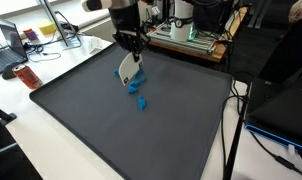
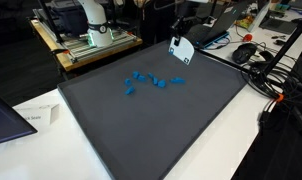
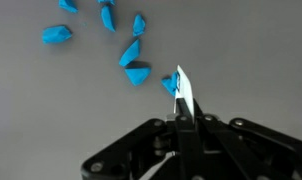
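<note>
My gripper [image 3: 183, 118] is shut on a thin white card [image 3: 184, 92], seen edge-on in the wrist view. In both exterior views the card [image 1: 128, 68] [image 2: 181, 50] hangs tilted below the gripper [image 1: 132, 56] [image 2: 178, 38], a little above a dark grey mat [image 1: 101, 120] [image 2: 161, 130]. Several small blue pieces [image 3: 136, 73] lie scattered on the mat, just beyond the card's tip. They show as a loose cluster [image 1: 139, 92] below the card and as a short row [image 2: 151, 80] near the mat's middle.
The mat covers most of a white table [image 1: 11, 130]. Behind it stand a metal-framed machine [image 2: 96, 40], a laptop [image 1: 6, 45] and a red object [image 1: 28, 77]. Black cables [image 2: 266, 75] trail off one side of the table.
</note>
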`<state>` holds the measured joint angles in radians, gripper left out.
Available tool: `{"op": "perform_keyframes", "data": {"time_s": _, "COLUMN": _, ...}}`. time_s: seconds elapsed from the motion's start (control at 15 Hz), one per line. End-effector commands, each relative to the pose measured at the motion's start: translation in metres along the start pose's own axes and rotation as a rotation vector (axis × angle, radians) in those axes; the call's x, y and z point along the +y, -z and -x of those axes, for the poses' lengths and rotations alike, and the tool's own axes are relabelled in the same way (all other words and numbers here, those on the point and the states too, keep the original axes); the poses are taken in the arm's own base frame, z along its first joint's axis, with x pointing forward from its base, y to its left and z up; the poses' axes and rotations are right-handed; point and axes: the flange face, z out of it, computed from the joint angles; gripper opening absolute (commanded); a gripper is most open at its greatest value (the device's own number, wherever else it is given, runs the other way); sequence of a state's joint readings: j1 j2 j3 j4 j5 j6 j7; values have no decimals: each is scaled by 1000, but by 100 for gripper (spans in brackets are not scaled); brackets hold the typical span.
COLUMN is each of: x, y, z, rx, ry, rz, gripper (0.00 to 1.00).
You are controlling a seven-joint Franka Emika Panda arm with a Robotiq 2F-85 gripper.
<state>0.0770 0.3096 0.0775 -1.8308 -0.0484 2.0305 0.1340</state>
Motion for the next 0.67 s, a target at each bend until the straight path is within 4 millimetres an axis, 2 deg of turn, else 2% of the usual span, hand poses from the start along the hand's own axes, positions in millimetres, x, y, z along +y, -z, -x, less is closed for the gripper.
{"op": "perform_keyframes", "data": {"time_s": 0.0, "x": 28, "y": 7, "z": 8, "rx": 4, "ry": 109, "rz": -159, "gripper": 1}}
{"op": "perform_keyframes", "data": {"time_s": 0.4, "x": 73, "y": 11, "z": 15, "rx": 89, "ry": 214, "rz": -361, "gripper": 1}}
{"op": "perform_keyframes", "data": {"time_s": 0.6, "x": 85, "y": 10, "z": 20, "rx": 161, "ry": 215, "rz": -405, "gripper": 1}}
